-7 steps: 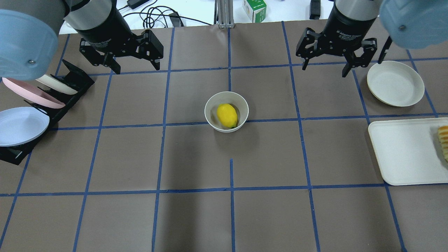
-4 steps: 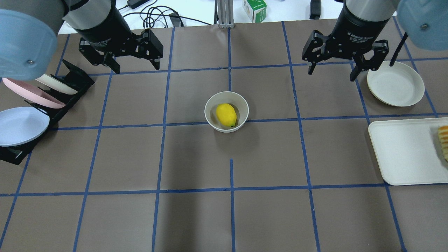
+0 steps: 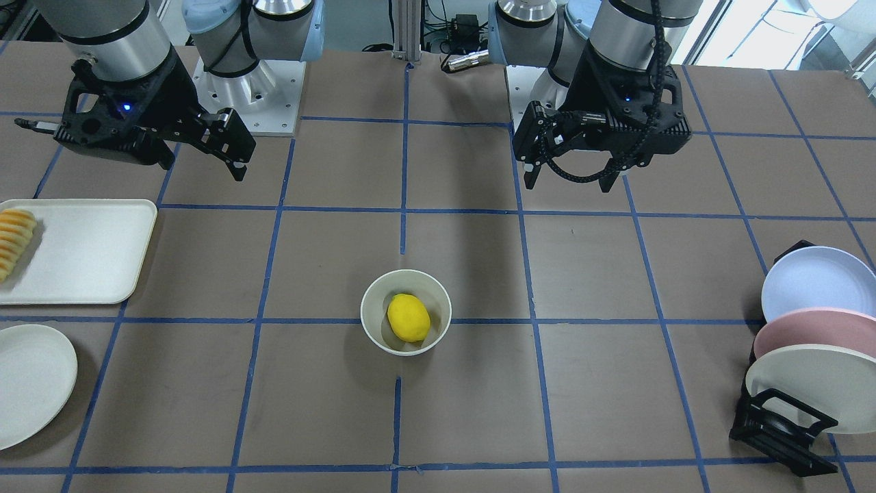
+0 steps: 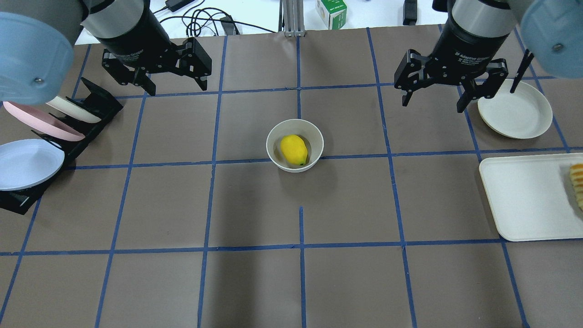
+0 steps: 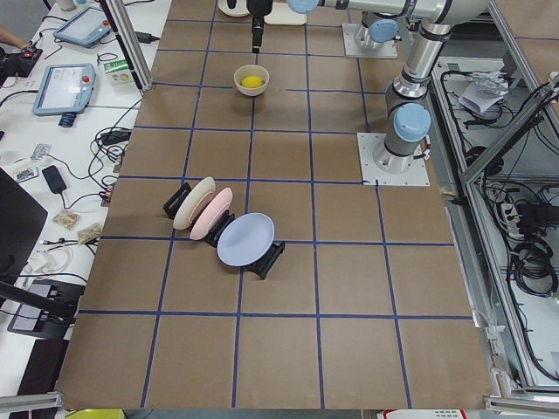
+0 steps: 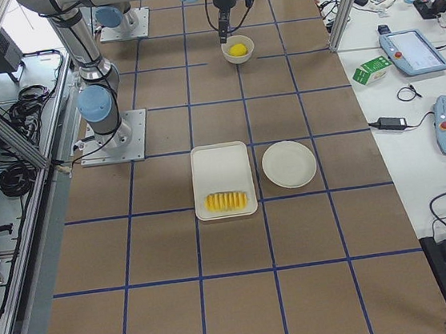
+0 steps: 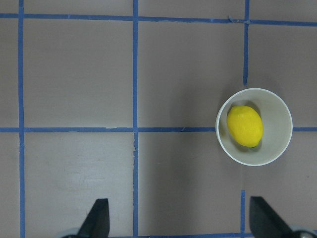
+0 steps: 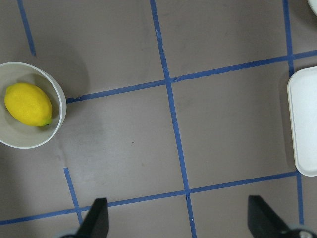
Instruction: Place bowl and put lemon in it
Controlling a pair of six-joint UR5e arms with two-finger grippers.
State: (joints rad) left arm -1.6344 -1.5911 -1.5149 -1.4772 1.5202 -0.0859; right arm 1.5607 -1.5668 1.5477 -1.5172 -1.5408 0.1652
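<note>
One lemon (image 4: 294,150) is seen lying inside the bowl (image 4: 315,136), which stands upright near the middle of the table (image 4: 255,205), across a blue tape line. In the overhead view, the left gripper (image 4: 178,89) is held at ten o'clock from the bowl, its fingers spread wide with nothing between them. The right gripper (image 4: 432,105) is held at two o'clock, likewise spread and empty. Both are kept well apart from the bowl. A plate rack (image 4: 98,107) is set at nine o'clock, a tray (image 4: 524,200) at four.

Lemon (image 4: 294,150) in (upright) bowl (image 4: 274,135)
</note>
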